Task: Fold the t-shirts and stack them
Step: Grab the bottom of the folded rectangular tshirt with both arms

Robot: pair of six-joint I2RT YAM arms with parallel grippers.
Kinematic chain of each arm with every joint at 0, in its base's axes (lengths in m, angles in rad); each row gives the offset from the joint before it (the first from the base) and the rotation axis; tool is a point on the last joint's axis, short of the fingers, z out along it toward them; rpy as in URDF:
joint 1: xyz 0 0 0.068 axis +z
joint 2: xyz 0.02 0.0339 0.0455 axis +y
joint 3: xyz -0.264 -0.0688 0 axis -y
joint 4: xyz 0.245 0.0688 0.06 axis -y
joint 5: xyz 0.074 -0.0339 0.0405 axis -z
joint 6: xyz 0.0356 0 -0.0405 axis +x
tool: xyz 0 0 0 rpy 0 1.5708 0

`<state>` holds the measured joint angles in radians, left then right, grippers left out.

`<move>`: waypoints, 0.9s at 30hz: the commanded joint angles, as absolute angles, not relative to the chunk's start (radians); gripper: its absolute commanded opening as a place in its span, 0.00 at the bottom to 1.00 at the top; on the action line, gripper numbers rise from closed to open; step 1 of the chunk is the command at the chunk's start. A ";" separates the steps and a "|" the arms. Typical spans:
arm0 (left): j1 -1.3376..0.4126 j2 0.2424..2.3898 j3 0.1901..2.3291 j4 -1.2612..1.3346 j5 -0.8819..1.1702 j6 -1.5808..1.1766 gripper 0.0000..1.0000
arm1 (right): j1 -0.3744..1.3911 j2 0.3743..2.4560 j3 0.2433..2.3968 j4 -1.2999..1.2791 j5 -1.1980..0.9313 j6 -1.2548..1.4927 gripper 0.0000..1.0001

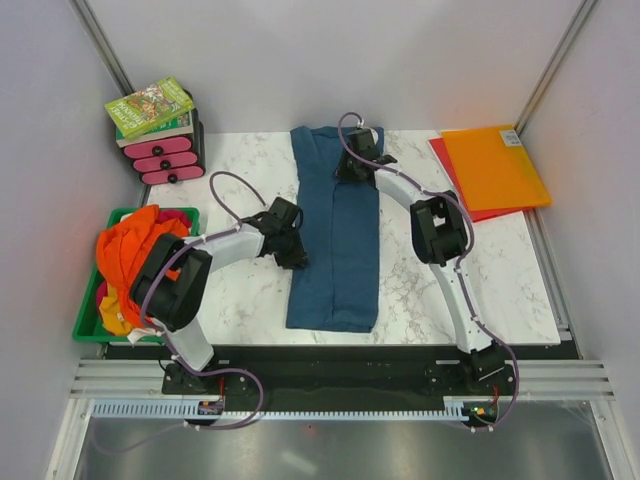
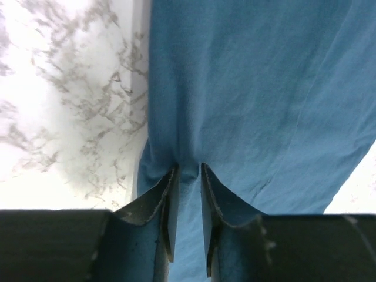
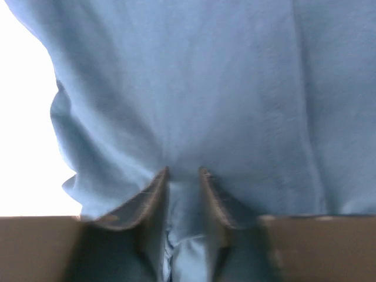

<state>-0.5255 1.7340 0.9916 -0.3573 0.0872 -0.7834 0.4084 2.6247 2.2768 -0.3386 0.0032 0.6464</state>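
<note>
A teal-blue t-shirt (image 1: 335, 230) lies folded into a long strip down the middle of the marble table (image 1: 450, 300). My left gripper (image 1: 292, 250) is slightly open at the shirt's left edge about halfway down; the left wrist view shows a gap between the fingertips. My right gripper (image 1: 355, 160) is slightly open over the shirt near its far end; cloth (image 3: 194, 88) fills the right wrist view. Orange t-shirts (image 1: 135, 250) with yellow and red bits are heaped in a green bin (image 1: 85, 325) at the left.
A pink drawer unit (image 1: 165, 155) with books (image 1: 150, 108) on it stands at the back left. Orange and red plastic folders (image 1: 495, 170) lie at the back right. Metal frame posts rise at both back corners.
</note>
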 commanded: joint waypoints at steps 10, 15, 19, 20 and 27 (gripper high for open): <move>-0.557 1.264 0.821 -0.385 -0.072 -0.772 0.43 | 0.503 1.786 1.492 -0.189 0.215 0.643 0.87; -0.595 1.171 0.687 -0.391 -0.026 -0.825 0.37 | 0.615 1.557 1.111 -0.199 0.284 0.721 0.51; -0.679 1.092 0.631 -0.399 -0.057 -0.839 0.34 | 0.760 1.439 0.916 -0.215 0.380 0.799 0.11; -0.687 1.063 0.617 -0.399 -0.069 -0.841 0.34 | 0.775 1.430 0.898 -0.225 0.388 0.813 0.06; -0.696 1.037 0.591 -0.420 -0.094 -0.825 0.34 | 0.836 1.488 0.822 -0.224 0.426 0.877 0.00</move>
<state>-0.6933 1.0420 0.6006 -0.4240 -0.0582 -0.8024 0.8322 1.4578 0.8242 -0.2527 0.3557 0.8131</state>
